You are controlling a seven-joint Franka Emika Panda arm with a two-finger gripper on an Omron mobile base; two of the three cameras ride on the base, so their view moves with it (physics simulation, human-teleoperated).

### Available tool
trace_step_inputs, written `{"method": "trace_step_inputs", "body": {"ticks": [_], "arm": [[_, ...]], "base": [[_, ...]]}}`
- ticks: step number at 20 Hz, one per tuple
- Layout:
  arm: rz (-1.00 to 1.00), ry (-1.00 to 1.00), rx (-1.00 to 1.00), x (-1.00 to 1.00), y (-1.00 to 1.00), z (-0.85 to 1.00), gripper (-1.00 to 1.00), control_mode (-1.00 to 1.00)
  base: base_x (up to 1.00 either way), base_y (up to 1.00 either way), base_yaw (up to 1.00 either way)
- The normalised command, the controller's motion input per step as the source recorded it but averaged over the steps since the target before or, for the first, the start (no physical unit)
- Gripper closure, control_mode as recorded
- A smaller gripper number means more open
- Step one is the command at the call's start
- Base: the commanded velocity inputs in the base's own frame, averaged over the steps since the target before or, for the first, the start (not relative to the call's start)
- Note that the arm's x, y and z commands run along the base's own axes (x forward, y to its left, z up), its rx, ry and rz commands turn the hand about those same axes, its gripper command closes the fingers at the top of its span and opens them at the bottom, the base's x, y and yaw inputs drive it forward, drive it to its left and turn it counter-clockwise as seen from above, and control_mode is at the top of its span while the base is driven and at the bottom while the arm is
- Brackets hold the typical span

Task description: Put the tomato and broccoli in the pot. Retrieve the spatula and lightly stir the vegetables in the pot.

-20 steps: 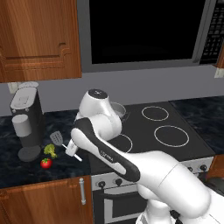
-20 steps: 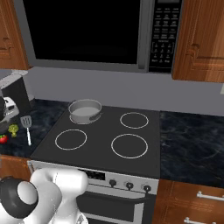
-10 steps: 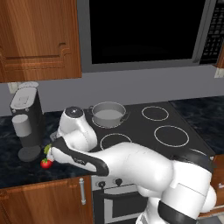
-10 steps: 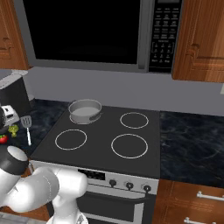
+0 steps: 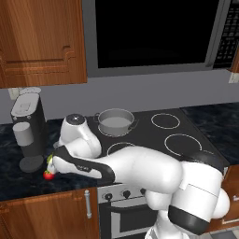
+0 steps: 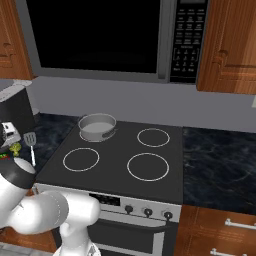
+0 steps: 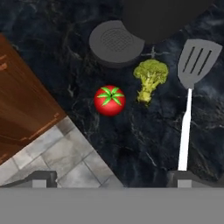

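Observation:
In the hand view my gripper (image 7: pixel 113 179) hangs open above the dark counter, its two fingertips (image 7: pixel 42 178) far apart with nothing between them. The red tomato (image 7: pixel 110 100) lies straight ahead of it. The yellow-green broccoli (image 7: pixel 150 78) lies just right of the tomato, apart from it. Further right is the spatula (image 7: pixel 192 78), its grey slotted blade pointing away and its white handle running back toward my right fingertip. The grey pot (image 5: pixel 114 122) stands empty on the stove's back left burner, to the right of these things. My arm bends low over the tomato (image 5: pixel 48 175).
A dark coffee machine (image 5: pixel 29 130) stands on the counter just behind the vegetables, its round base (image 7: pixel 117 41) close to the broccoli. The counter's front edge, a wooden cabinet front (image 7: pixel 22 109) and floor tiles lie left of the tomato. The stovetop (image 6: pixel 125 160) carries four burners.
The arm has swung left from over the stove and come down over the counter by the coffee machine. The gripper stays open. Tomato, broccoli, spatula and pot have not moved.

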Motion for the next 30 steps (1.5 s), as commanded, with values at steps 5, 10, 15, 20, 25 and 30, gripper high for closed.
{"method": "trace_step_inputs", "body": {"ticks": [5,10,15,20,25,30], "arm": [[0.0,0.26,0.0,0.0,0.0,-0.11,-1.0,-1.0],[0.0,0.03,0.0,0.07,0.02,-0.42,-1.0,-1.0],[0.0,0.0,0.0,0.25,0.02,-0.23,-1.0,-1.0],[0.02,0.0,0.0,0.13,0.19,-0.11,-1.0,-1.0],[0.04,0.0,0.0,0.06,0.25,-0.06,-1.0,-1.0],[0.04,0.0,0.0,0.14,0.33,0.0,-1.0,-1.0]], "base": [[0.0,0.0,0.0],[0.0,0.0,0.0],[0.0,0.0,0.0],[0.0,0.0,0.0],[0.0,0.0,0.0],[0.0,0.0,0.0]]}}
